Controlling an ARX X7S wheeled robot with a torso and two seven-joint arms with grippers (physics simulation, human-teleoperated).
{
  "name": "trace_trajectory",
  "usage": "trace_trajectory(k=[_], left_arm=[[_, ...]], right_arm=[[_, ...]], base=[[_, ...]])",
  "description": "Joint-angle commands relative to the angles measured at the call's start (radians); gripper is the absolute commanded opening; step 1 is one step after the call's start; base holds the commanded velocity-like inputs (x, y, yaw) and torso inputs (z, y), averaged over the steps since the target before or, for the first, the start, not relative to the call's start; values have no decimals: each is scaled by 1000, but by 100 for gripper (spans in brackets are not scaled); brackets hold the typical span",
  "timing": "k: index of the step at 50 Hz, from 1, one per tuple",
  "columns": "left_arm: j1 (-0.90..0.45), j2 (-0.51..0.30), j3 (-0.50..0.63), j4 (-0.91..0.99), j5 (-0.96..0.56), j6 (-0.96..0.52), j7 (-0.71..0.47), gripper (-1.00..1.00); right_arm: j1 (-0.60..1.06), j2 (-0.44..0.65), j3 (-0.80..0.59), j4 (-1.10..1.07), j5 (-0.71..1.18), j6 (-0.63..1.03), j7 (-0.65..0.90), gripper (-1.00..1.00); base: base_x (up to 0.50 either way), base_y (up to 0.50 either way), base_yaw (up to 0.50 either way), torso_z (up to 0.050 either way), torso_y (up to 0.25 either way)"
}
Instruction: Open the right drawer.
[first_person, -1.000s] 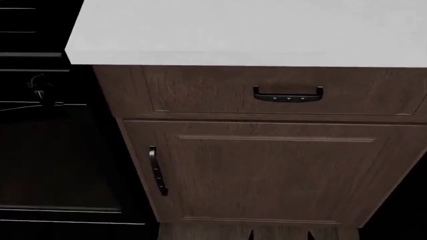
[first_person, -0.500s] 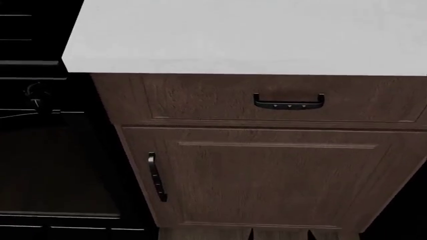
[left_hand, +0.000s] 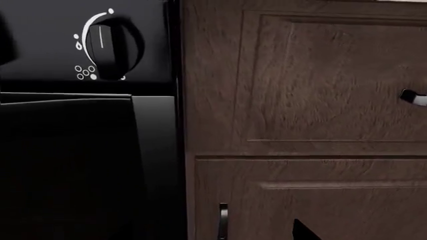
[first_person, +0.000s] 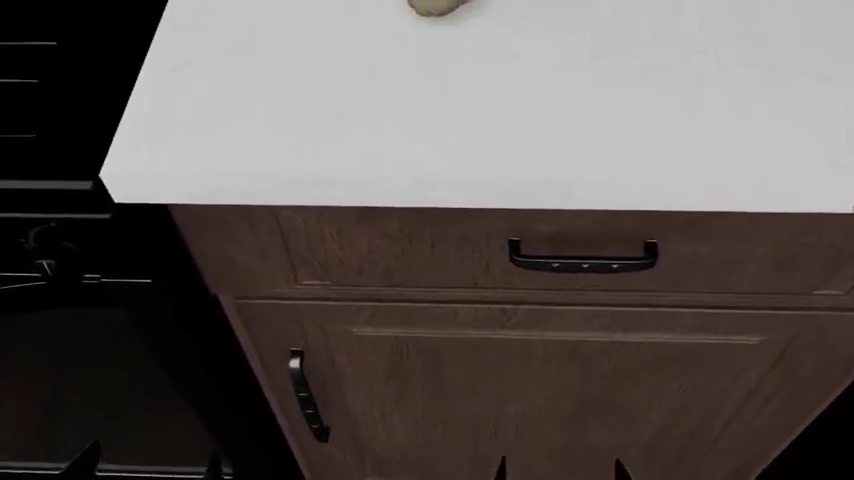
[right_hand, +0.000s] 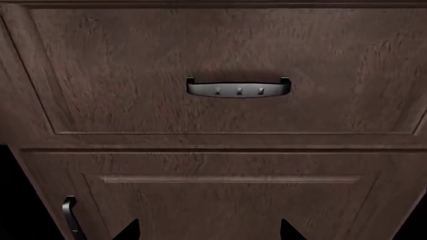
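Note:
The right drawer (first_person: 400, 250) is a shallow dark-brown panel front under the white counter, and it sits flush and closed. Its horizontal dark bar handle (first_person: 583, 258) is right of centre, and it fills the middle of the right wrist view as the handle (right_hand: 237, 88). My right gripper (right_hand: 209, 232) faces the drawer front from below the handle, open, with its two dark fingertips (right_hand: 130, 231) wide apart and nothing between them. My left gripper (first_person: 147, 465) is open low in front of the stove. Only one of its fingertips (left_hand: 303, 232) shows in its own view.
A taller cabinet door (first_person: 534, 400) with a vertical handle (first_person: 307, 395) lies below the drawer. The black stove front (left_hand: 80, 150) with a knob (left_hand: 107, 42) stands to the left. A white counter (first_person: 481, 110) overhangs the drawer, with a small beige object (first_person: 434, 6) at its far edge.
The head view has shifted, so more countertop shows and the drawer and its handle sit lower in the picture. The left gripper's tips have come into view at the bottom left.

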Motion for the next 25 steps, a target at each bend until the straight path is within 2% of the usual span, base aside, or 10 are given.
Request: trace_trajectory(k=[1, 25], left_arm=[[-2, -4, 6, -7, -5, 9, -2, 100], [-6, -12, 18, -7, -11, 9, -13, 100]], right_arm=[[-3, 6, -6, -9, 6, 4, 6, 100], [12, 10, -14, 26, 9, -15, 17, 100]], base=[[176, 0, 0, 0, 0], [157, 0, 0, 0, 0]])
